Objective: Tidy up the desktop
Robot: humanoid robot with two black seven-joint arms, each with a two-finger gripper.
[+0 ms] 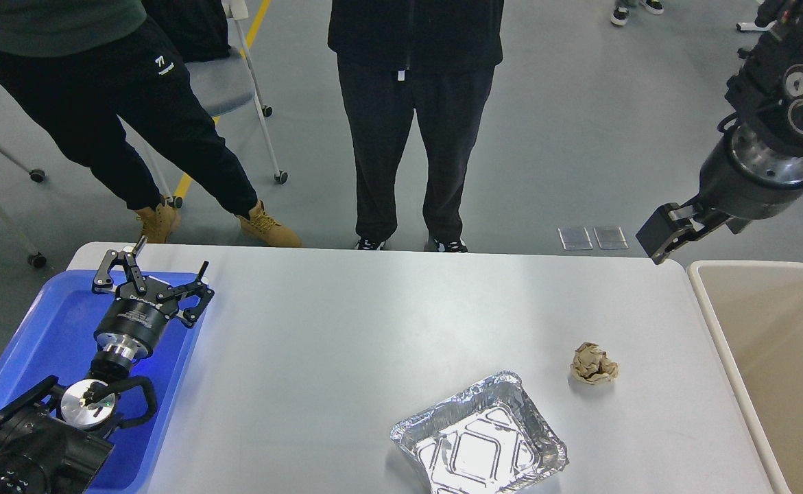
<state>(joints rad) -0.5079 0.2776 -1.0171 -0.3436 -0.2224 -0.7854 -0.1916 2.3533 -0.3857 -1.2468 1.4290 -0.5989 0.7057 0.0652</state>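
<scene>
The white desktop (374, 322) holds a crumpled brown paper ball (593, 363) at the right and an empty foil tray (480, 446) near the front edge. My left gripper (161, 266) is open and empty, above the far end of the blue tray (44, 343) at the desktop's left. My right gripper (662, 237) hangs in the air above the desktop's far right corner, well above and behind the paper ball. It is dark, and its fingers cannot be told apart.
A beige bin (771, 384) stands against the desktop's right edge. Two people (408, 123) stand close to the far edge, one at the middle and one at the left (120, 103). A wheeled chair (230, 89) is behind them.
</scene>
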